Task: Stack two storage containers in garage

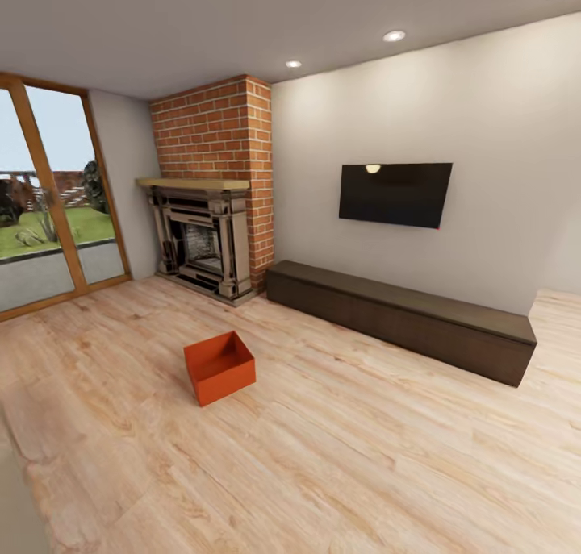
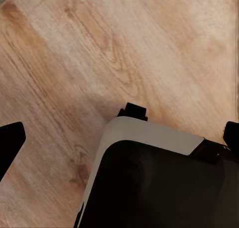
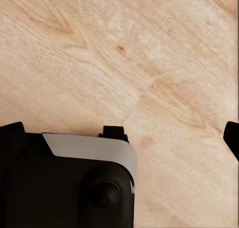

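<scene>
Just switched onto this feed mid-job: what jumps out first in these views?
A single red-orange storage container sits open and empty on the light wood plank floor, alone in the middle of the living room. Behind it, a brick fireplace stands in the corner beside glazed doors, with a dark wall TV above a long low cabinet.

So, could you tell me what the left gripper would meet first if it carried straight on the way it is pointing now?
Probably the robot's own dark base, which lies between the open fingertips of the left gripper, with the light wood plank floor beyond it. Depth is unclear, so it might pass the base's edge.
</scene>
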You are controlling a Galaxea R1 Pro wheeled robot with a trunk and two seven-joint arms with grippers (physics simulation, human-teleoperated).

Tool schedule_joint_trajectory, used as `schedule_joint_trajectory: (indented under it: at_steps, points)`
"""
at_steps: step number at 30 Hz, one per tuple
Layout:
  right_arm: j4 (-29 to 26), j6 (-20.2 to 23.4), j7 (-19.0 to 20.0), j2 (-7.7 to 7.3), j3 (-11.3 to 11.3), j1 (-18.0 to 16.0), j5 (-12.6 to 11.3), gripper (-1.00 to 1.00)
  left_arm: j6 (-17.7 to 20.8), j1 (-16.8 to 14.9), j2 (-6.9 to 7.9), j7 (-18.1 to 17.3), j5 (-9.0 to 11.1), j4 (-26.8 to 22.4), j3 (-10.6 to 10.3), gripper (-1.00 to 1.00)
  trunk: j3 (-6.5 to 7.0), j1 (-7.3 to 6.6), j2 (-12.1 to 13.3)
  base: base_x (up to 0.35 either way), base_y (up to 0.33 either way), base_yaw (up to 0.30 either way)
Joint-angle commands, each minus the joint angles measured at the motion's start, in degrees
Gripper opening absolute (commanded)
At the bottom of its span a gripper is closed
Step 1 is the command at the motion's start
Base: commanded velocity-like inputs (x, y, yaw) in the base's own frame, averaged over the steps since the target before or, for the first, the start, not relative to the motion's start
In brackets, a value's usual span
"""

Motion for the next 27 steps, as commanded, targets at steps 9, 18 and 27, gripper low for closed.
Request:
schedule_joint_trajectory:
  at_steps: [9, 18, 27]
  points:
    - [0.18, -0.27, -0.26, 0.02, -0.02, -0.08, 0.33, 1.0, -0.25, -0.07, -0.02, 0.12, 0.18, 0.03, 0.21, 1.0, -0.07, 0.03, -0.04, 0.312, -0.102, 0.0]
    - [0.18, -0.3, -0.26, 0.07, -0.18, -0.08, 0.22, 1.0, -0.28, -0.06, -0.02, 0.12, 0.18, 0.02, 0.21, 1.0, -0.07, 0.03, -0.04, 0.308, -0.109, 0.014]
    - [0.18, -0.37, -0.26, 0.07, -0.2, -0.08, 0.12, 1.0, -0.27, -0.06, -0.02, 0.12, 0.18, 0.04, 0.21, 1.0, -0.07, 0.03, -0.04, 0.307, -0.112, 0.237]
